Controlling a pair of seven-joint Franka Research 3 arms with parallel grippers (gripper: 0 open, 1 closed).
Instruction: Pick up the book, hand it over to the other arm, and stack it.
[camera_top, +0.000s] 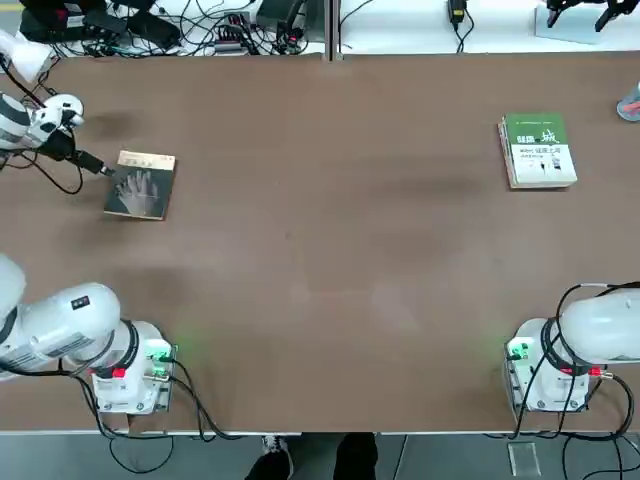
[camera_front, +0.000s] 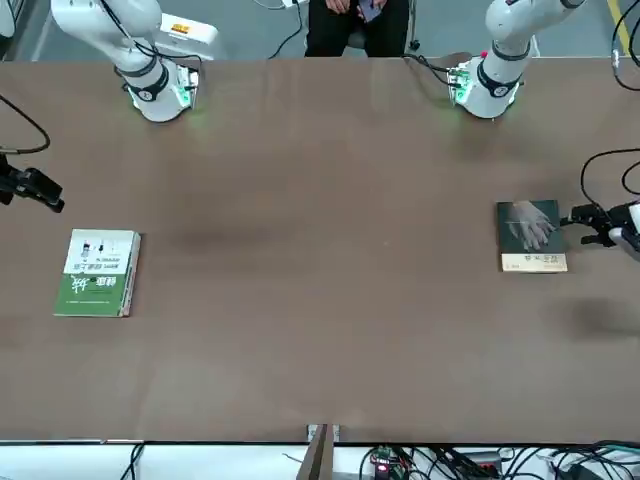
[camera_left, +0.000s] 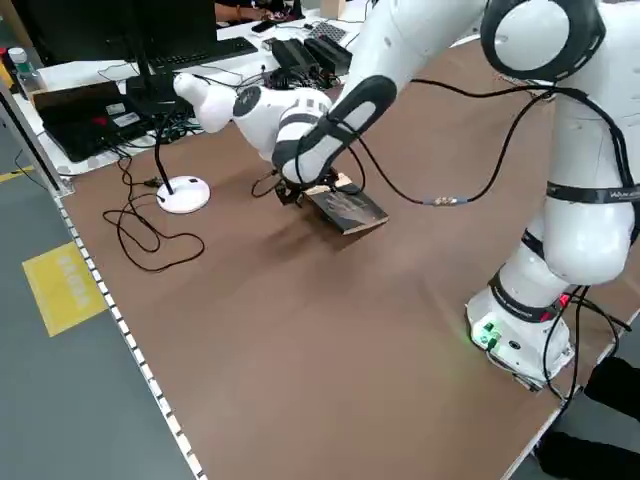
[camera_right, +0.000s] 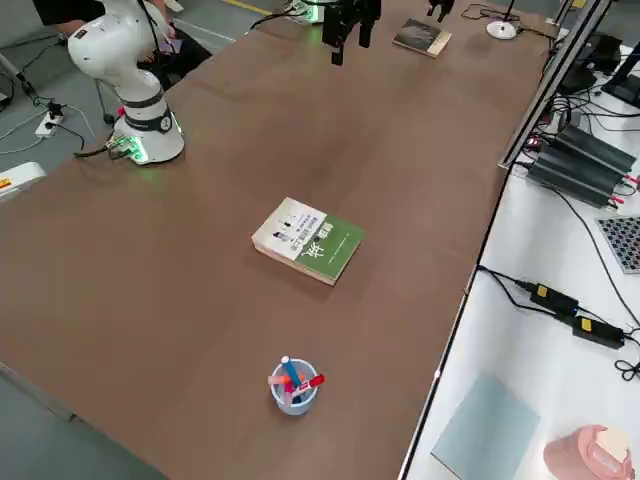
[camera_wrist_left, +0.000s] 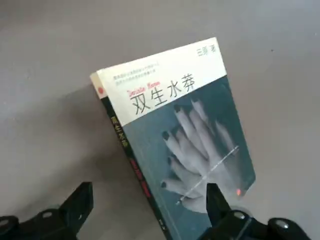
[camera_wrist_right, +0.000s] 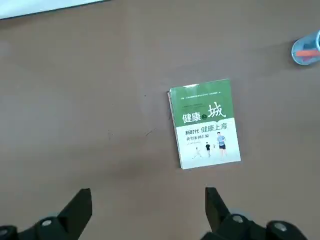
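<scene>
A clear cup (camera_right: 292, 386) near the table edge holds red and blue pens. The book (camera_wrist_left: 182, 145) lies flat just ahead of the left gripper (camera_wrist_left: 150, 205), whose fingers are spread wide with nothing between them; its tan strip reads "双生水莽". The right gripper (camera_wrist_right: 147, 207), also wide and empty, hangs above the green-and-white book (camera_wrist_right: 205, 124), titled "健康之城".

Book (camera_wrist_left: 187, 145) paper cover, slight sheen; table (camera_top: 330, 300) smooth matt brown; arm shells glossy plastic
</scene>
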